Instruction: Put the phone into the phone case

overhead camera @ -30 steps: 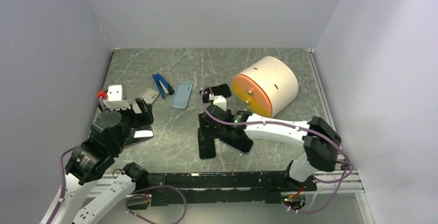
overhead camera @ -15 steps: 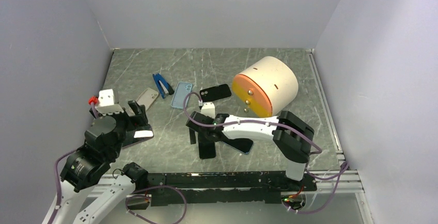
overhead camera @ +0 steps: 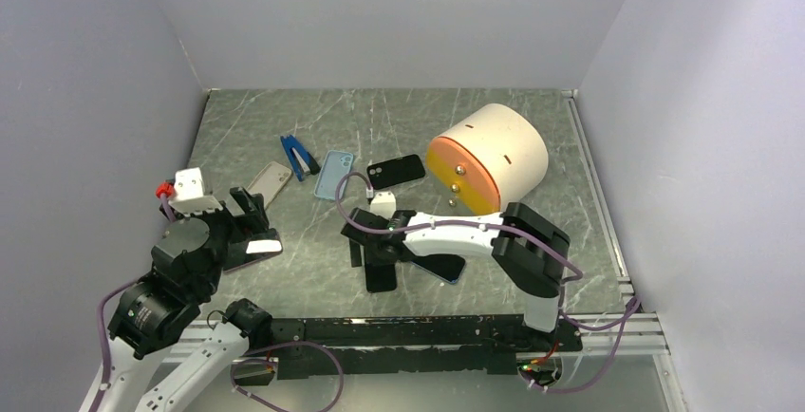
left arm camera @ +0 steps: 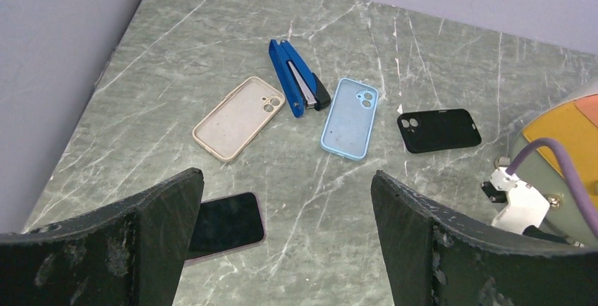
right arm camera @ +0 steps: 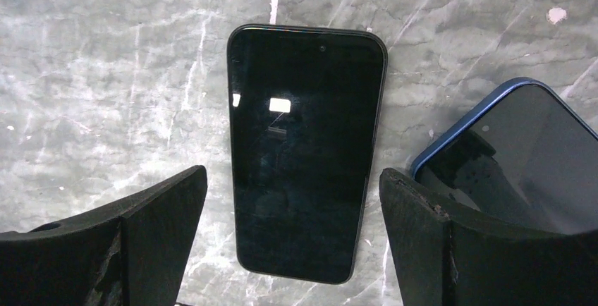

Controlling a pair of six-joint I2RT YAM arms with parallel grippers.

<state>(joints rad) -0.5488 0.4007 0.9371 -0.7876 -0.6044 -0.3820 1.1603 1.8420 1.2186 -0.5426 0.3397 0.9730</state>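
A black phone [right arm camera: 304,151] lies screen up on the table, between the fingers of my open right gripper [right arm camera: 291,200], which hovers over it; in the top view the phone [overhead camera: 381,276] lies just near of that gripper [overhead camera: 372,246]. A blue-edged phone [right arm camera: 522,158] lies right of it. A pink-edged phone [left arm camera: 226,223] lies by the left finger of my open, empty left gripper [left arm camera: 285,239], also in the top view [overhead camera: 249,215]. Three empty cases lie further back: beige [left arm camera: 240,117], light blue [left arm camera: 350,117], black [left arm camera: 438,130].
A blue stapler-like tool [left arm camera: 297,87] lies between the beige and light blue cases. A large cream cylinder with an orange face [overhead camera: 489,158] lies on its side at the back right. Grey walls close in the marble table [overhead camera: 285,118] on three sides.
My right gripper has come down over the black phone. My left gripper has drawn back a little to the left. The phones and cases have not moved.
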